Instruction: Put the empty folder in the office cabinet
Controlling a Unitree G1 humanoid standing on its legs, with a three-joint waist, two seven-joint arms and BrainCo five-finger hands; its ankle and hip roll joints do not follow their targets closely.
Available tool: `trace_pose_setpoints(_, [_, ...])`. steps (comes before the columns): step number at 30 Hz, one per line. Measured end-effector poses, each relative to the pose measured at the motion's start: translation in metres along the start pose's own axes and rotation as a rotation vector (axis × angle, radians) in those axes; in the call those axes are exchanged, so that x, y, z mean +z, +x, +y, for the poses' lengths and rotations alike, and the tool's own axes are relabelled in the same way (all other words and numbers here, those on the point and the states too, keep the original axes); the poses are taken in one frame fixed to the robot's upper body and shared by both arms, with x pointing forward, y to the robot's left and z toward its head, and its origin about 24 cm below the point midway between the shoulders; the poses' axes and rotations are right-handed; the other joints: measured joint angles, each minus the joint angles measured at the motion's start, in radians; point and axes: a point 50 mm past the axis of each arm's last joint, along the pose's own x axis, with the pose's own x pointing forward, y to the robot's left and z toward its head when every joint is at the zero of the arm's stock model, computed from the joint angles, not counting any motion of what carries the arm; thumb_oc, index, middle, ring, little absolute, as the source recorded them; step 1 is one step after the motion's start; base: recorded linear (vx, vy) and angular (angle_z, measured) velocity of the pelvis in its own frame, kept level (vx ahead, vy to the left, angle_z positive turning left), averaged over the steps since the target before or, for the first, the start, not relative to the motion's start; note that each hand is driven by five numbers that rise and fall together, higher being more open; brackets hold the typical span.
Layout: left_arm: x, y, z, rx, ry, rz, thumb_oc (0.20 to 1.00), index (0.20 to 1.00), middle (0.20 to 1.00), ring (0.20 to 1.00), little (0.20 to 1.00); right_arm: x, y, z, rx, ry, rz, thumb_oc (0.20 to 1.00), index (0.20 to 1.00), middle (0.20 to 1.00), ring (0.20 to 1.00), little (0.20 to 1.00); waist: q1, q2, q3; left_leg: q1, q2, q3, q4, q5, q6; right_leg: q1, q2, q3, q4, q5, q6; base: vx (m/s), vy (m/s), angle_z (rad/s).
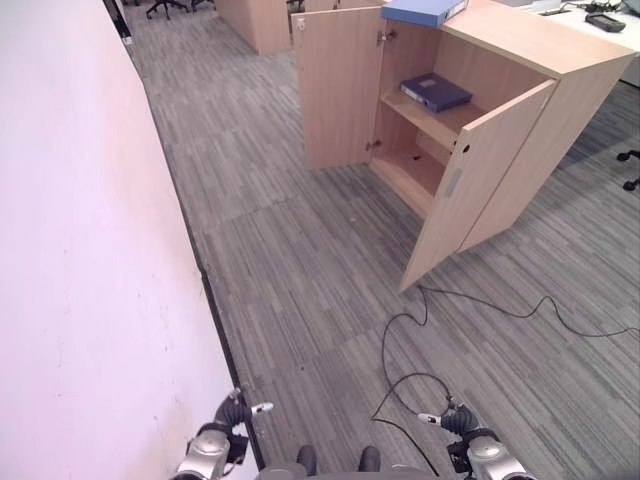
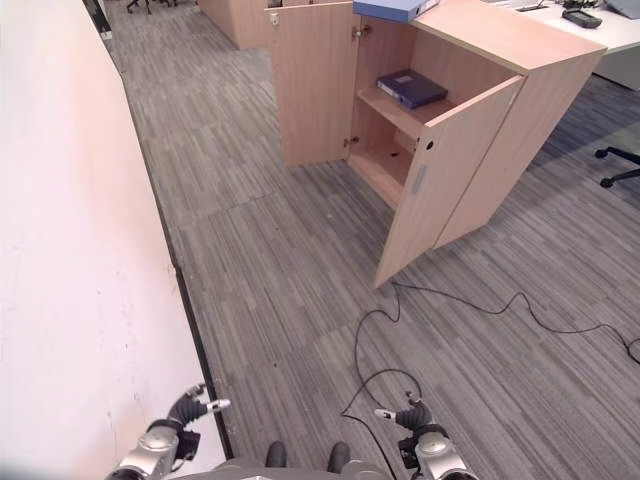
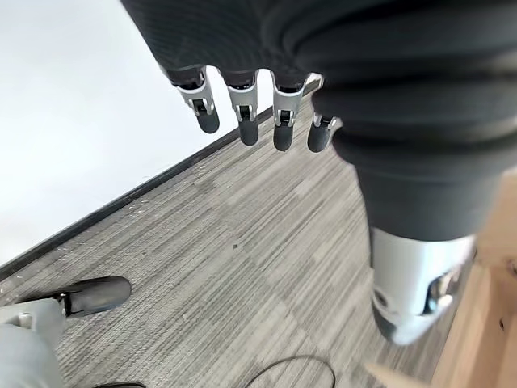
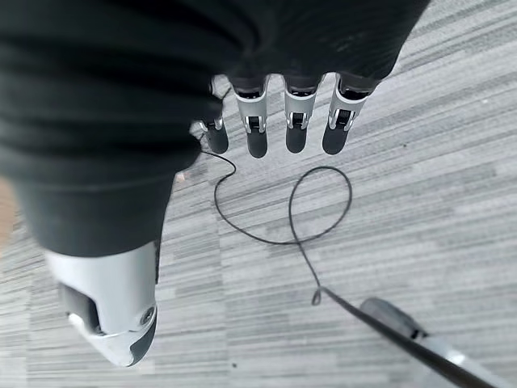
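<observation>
The light wooden office cabinet point(image 1: 520, 60) stands ahead to the right with both doors swung open. A dark blue folder point(image 1: 436, 92) lies flat on its upper shelf. A second, lighter blue folder point(image 1: 423, 10) rests on the cabinet's top at the far edge. My left hand point(image 1: 236, 412) and right hand point(image 1: 455, 420) hang low near the bottom of the eye views, far from the cabinet. In the wrist views the left hand's fingers point(image 3: 246, 121) and the right hand's fingers point(image 4: 275, 129) are straight and hold nothing, with grey carpet beyond them.
A white wall point(image 1: 80, 250) runs along my left side. The cabinet's near door point(image 1: 480, 180) juts out over the carpet, and the far door point(image 1: 338, 90) stands open too. A white desk point(image 1: 560, 10) and a chair base point(image 1: 632, 170) are at the right.
</observation>
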Motion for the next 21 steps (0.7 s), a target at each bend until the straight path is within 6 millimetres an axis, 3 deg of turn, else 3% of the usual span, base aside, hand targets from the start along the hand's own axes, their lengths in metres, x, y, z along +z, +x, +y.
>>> trace_pose_setpoints(4, [-0.012, -0.004, 0.001, 0.002, 0.010, 0.034, 1.000, 1.000, 1.000, 1.000, 1.000, -0.013, -0.002, 0.001, 0.003, -0.003, 0.043, 1.000, 1.000, 1.000, 1.000, 1.000, -0.001, -0.006, -0.013, 0.002, 0.000, 0.000, 0.000, 0.000, 0.001, 0.002, 0.001, 0.001, 0.000, 0.000, 0.000, 0.00, 0.000, 0.00])
trace_pose_setpoints(7, [0.005, -0.003, 0.001, 0.005, 0.013, -0.052, 1.000, 1.000, 1.000, 1.000, 1.000, -0.014, -0.003, 0.002, 0.005, -0.002, 0.042, 1.000, 1.000, 1.000, 1.000, 1.000, 0.006, -0.005, -0.015, 0.003, 0.000, 0.000, 0.000, 0.002, 0.003, 0.002, 0.001, 0.001, 0.000, 0.000, 0.000, 0.00, 0.000, 0.00])
trace_pose_setpoints(10, [0.036, 0.001, 0.008, 0.029, -0.003, -0.161, 1.000, 1.000, 1.000, 1.000, 1.000, -0.006, -0.002, 0.001, 0.004, 0.000, 0.015, 1.000, 1.000, 1.000, 1.000, 1.000, 0.003, 0.000, -0.020, 0.002, 0.000, 0.001, -0.008, 0.002, 0.003, 0.001, 0.001, 0.003, 0.000, 0.000, 0.001, 0.00, 0.002, -0.02])
trace_pose_setpoints(13, [0.043, 0.002, 0.003, 0.020, -0.004, -0.184, 1.000, 1.000, 1.000, 1.000, 1.000, -0.008, -0.002, 0.002, 0.008, -0.001, 0.017, 1.000, 1.000, 1.000, 1.000, 1.000, -0.005, 0.004, -0.025, 0.002, 0.000, 0.004, -0.008, 0.002, 0.003, -0.001, 0.001, 0.009, 0.000, 0.001, 0.002, 0.00, 0.002, -0.05])
trace_pose_setpoints(18, [0.037, 0.001, -0.001, 0.012, -0.012, -0.167, 1.000, 1.000, 1.000, 1.000, 1.000, -0.010, -0.003, 0.002, 0.007, -0.002, 0.026, 1.000, 1.000, 1.000, 1.000, 1.000, -0.014, 0.004, -0.025, 0.003, 0.000, 0.005, -0.006, 0.003, 0.003, -0.001, 0.001, 0.010, 0.000, 0.002, 0.000, 0.00, 0.002, -0.01])
trace_pose_setpoints(19, [0.011, 0.001, -0.001, 0.003, 0.002, -0.063, 1.000, 1.000, 1.000, 1.000, 1.000, -0.011, -0.003, 0.002, 0.009, 0.000, 0.029, 1.000, 1.000, 1.000, 1.000, 1.000, -0.017, 0.007, -0.033, 0.006, 0.000, 0.010, -0.006, 0.003, 0.003, 0.000, 0.001, 0.015, 0.000, 0.003, 0.000, -0.01, 0.012, -0.09])
trace_pose_setpoints(21, [-0.021, -0.005, 0.000, 0.006, 0.012, 0.075, 1.000, 1.000, 1.000, 1.000, 1.000, -0.011, -0.003, 0.003, 0.008, 0.000, 0.030, 1.000, 1.000, 1.000, 1.000, 1.000, -0.028, 0.005, -0.041, 0.007, 0.000, 0.017, 0.000, 0.003, 0.003, -0.001, 0.002, 0.021, 0.000, 0.003, 0.000, 0.00, 0.006, -0.09])
